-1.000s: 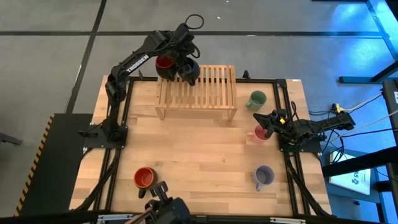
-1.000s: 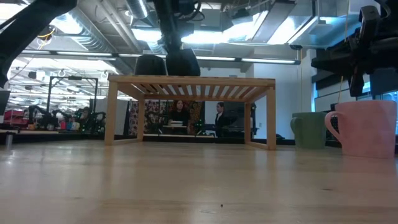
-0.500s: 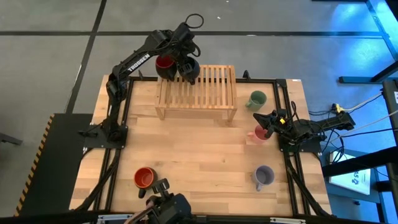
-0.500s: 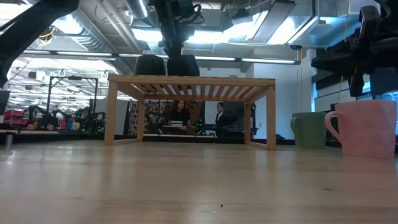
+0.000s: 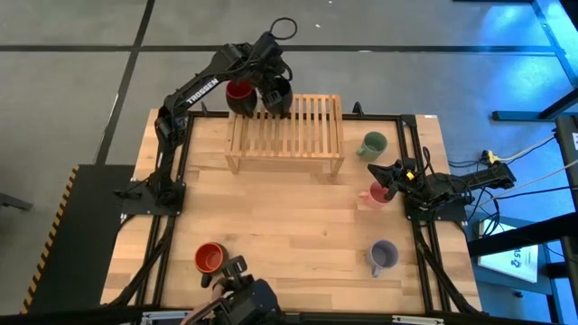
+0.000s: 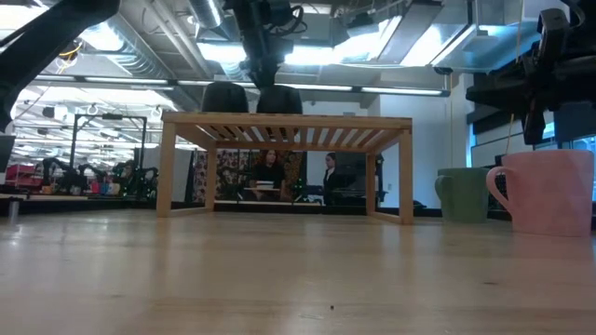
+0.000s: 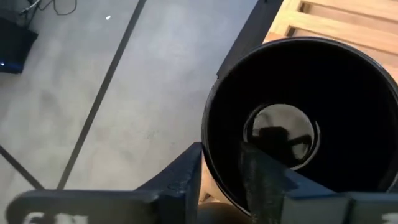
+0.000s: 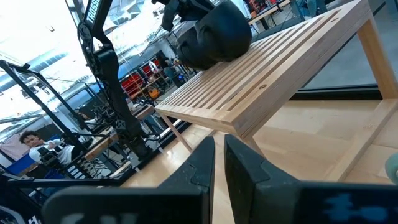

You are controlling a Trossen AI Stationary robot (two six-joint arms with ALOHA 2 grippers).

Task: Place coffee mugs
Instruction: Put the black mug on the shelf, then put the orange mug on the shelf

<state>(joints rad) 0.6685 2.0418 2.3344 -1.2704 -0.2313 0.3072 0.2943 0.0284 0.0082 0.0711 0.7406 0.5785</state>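
My left gripper [image 5: 269, 83] reaches over the far left corner of the wooden slatted rack [image 5: 298, 135] and is part open at the black mug [image 5: 276, 93]. Beside it the dark red mug [image 5: 238, 91] stands on the rack's far left corner. On the table stand the pale green mug [image 5: 370, 144], the pink mug [image 5: 374, 195], the lavender mug [image 5: 383, 256] and the orange mug [image 5: 210, 258]. My right gripper [image 5: 390, 177] waits shut just above the pink mug at the table's right side. My left gripper has opened a little around the black mug's rim wall [image 7: 212, 163], one finger [image 7: 261, 177] inside the mug and one [image 7: 185, 179] outside it. The fingers come from above, pointing down. The mug is upright with its base at the rack's top [image 6: 279, 113].
The rack's slatted top is bare to the right of the two mugs. The table's middle, between the rack and the near mugs, is open wood. A dark camera mount [image 5: 237, 298] sits at the near edge. People show in the room behind the table.
My left gripper has moved a little toward the far edge with the black mug. The gripper has opened a little, and the mug stands upright, its opening facing up, on the rack's top beside the dark red mug.
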